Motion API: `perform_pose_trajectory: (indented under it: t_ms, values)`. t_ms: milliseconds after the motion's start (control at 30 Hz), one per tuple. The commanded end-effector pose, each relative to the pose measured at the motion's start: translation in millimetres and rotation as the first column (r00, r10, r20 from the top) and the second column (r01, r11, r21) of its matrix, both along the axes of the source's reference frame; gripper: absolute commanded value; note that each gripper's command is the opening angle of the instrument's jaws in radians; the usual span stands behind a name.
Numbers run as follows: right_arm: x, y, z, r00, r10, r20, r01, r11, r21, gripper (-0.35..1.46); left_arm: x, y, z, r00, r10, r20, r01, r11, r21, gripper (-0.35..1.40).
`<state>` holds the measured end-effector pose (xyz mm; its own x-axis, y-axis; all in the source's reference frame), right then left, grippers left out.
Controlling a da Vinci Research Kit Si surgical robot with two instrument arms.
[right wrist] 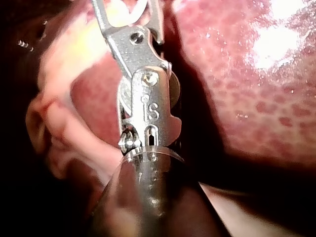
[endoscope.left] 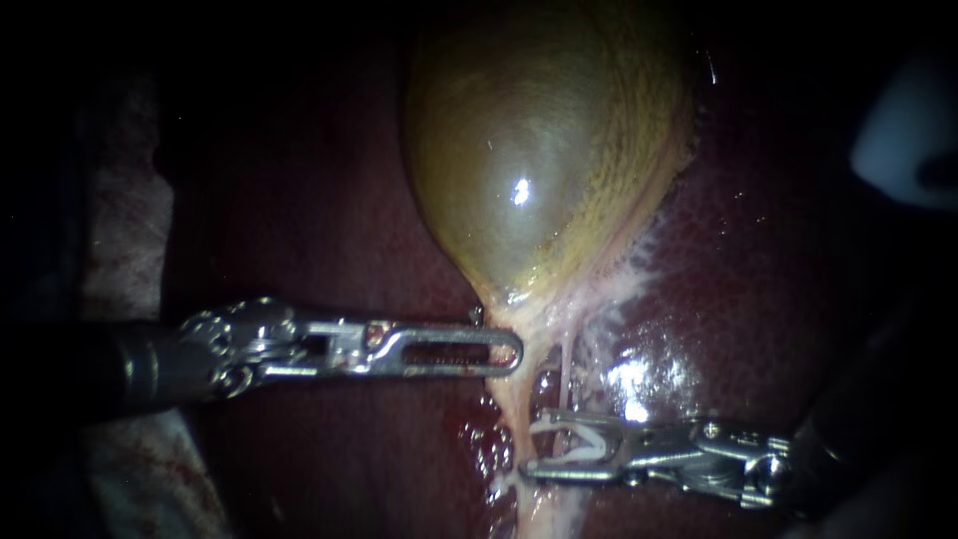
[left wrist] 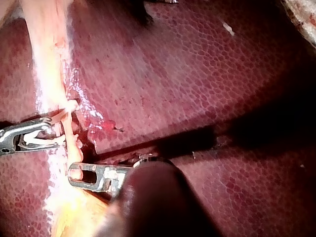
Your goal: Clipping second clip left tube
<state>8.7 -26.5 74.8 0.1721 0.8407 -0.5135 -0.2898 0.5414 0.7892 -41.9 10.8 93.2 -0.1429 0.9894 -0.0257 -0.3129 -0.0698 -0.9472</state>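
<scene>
In the endoscope view the gallbladder (endoscope.left: 539, 150) hung rounded over the dark liver (endoscope.left: 718, 299) and narrowed into a pale tube (endoscope.left: 511, 399) running down the middle. My left instrument (endoscope.left: 509, 351) came in level from the left, its jaws lying together and pinching the top of the tube just under the gallbladder's neck. My right instrument (endoscope.left: 527, 443) came in from the lower right, its jaws standing wide apart on a white clip (endoscope.left: 574, 444) seated between them, and the tube crossed their mouth near the tips. A short bare stretch of tube separated the two instruments, which were near but not touching. Open liver lay on both sides of the tube. The left edge held a pale mottled material (endoscope.left: 120, 240) too dim to name. In the left wrist view my left instrument (left wrist: 76, 173) had the tube (left wrist: 71, 138) caught at its tip, and just ahead of it the right instrument (left wrist: 60, 131) straddled the same strand with the clip (left wrist: 37, 142) open. Broad bare liver (left wrist: 197, 74) spread beside them. In the right wrist view my right instrument (right wrist: 127, 15) ran ahead from its shaft, with white clip (right wrist: 136, 9) showing between the parted jaws, whose tips ran out of view. Glossy liver (right wrist: 256, 108) lay on one side and a pale fold (right wrist: 54, 118) on the other.
</scene>
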Motion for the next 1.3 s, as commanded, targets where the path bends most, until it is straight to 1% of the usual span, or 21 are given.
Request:
perform_pose_trajectory:
  t_ms: [33,567,733,1100,1300]
  values:
    - [0.0,0.0,0.1,1.0000,0.000,0.000,0.000,1.000,0.000,0.44,0.0,0.0,-0.1,1.0000,0.000,0.000,0.000,1.000,0.000,-0.35]
    - [0.2,-0.3,1.7,1.0000,0.006,-0.001,-0.006,1.000,0.002,0.45,0.0,0.0,-0.1,1.0000,0.000,0.000,0.000,1.000,0.000,-0.35]
    - [0.9,-0.5,1.8,1.0000,0.005,-0.003,-0.005,1.000,0.005,0.44,0.0,0.0,-0.1,1.0000,0.000,0.000,0.000,1.000,0.000,-0.35]
    - [3.3,-1.6,2.5,0.9997,-0.021,-0.007,0.022,1.000,0.019,0.44,-0.1,0.0,-0.1,1.0000,0.002,0.001,-0.002,1.000,0.001,-0.35]
    - [4.1,-1.9,2.6,0.9996,-0.025,-0.010,0.025,0.999,0.032,0.42,-0.1,0.0,-0.2,1.0000,0.001,0.001,-0.001,1.000,0.001,-0.35]
